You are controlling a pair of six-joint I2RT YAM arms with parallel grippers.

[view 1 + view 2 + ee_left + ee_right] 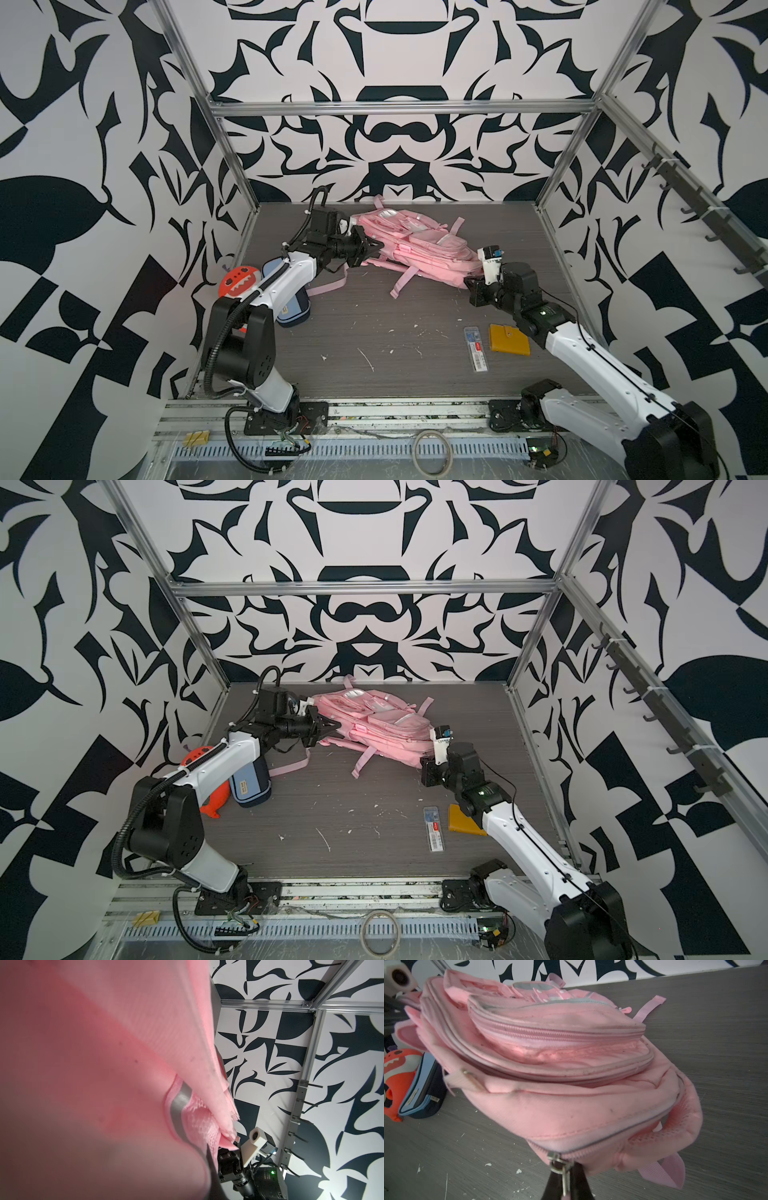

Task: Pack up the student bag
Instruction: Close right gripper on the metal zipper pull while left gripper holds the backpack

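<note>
The student bag (419, 249) (376, 725), pink and soft, lies on its back at the rear of the grey table, straps trailing forward. My left gripper (376, 248) (335, 729) is shut on fabric at the bag's left end. In the left wrist view pink cloth (104, 1064) fills most of the frame and only one dark finger (213, 1176) shows. My right gripper (468, 282) (424, 763) is at the bag's right end. It is shut (565, 1176) on the metal zip pull (565, 1180) of the main zip, which looks closed along the bag's edge (612, 1138).
An orange-red toothy plush toy (239, 282) (398, 1076) and a blue-and-navy pencil case (295, 309) (421, 1088) lie under the left arm. A yellow wallet (509, 338) and a clear flat packet (476, 349) lie by the right arm. Hooks (706, 224) line the right wall.
</note>
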